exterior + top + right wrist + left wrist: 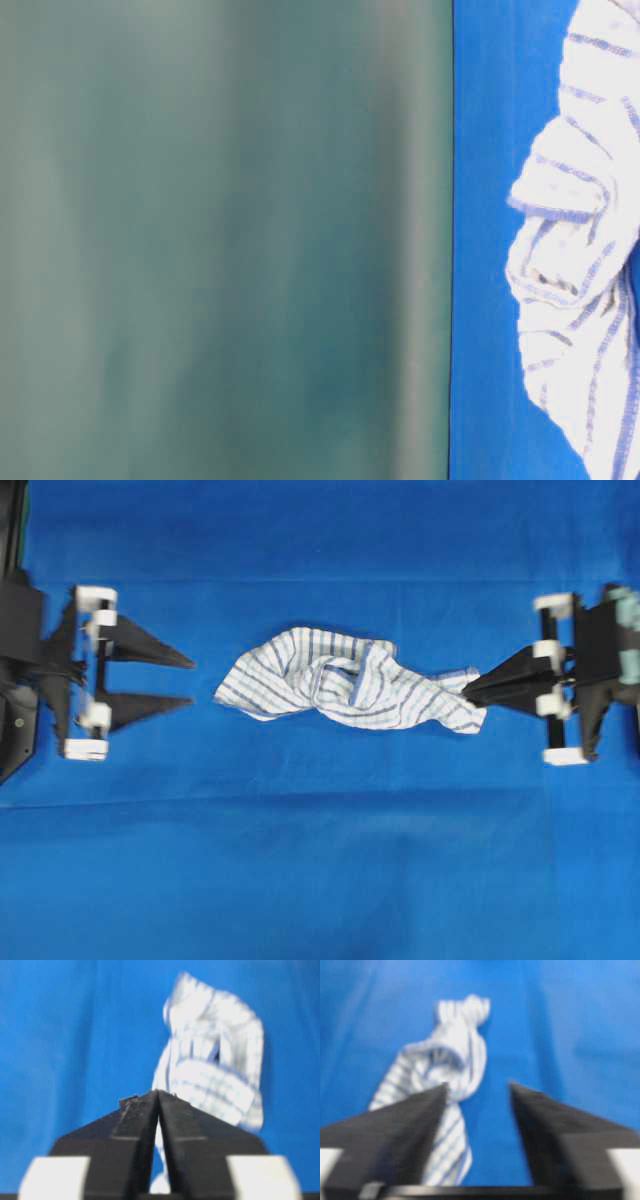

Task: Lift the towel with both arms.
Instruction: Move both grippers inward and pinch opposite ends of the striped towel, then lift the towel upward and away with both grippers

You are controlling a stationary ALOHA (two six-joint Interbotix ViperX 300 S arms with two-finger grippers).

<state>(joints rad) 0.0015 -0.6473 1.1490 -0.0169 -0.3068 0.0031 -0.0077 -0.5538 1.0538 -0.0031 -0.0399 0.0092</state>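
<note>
The towel (345, 680), white with blue and grey checks, lies crumpled and twisted on the blue tablecloth (320, 860) in the middle of the overhead view. My right gripper (468, 688) is shut on the towel's right end; in the right wrist view the fingers meet at the tips (157, 1091) with white cloth showing between them, and the towel (215, 1070) bunches beyond. My left gripper (192, 682) stands open, a short gap left of the towel's left edge. Seen from the left wrist, the gripper (479, 1085) holds nothing and the towel (445, 1060) lies ahead, partly behind the left finger.
The blue tablecloth covers the whole table. In the table-level view the towel (590, 250) fills the right edge, with a blurred grey-green backdrop (220, 240) across the left two thirds.
</note>
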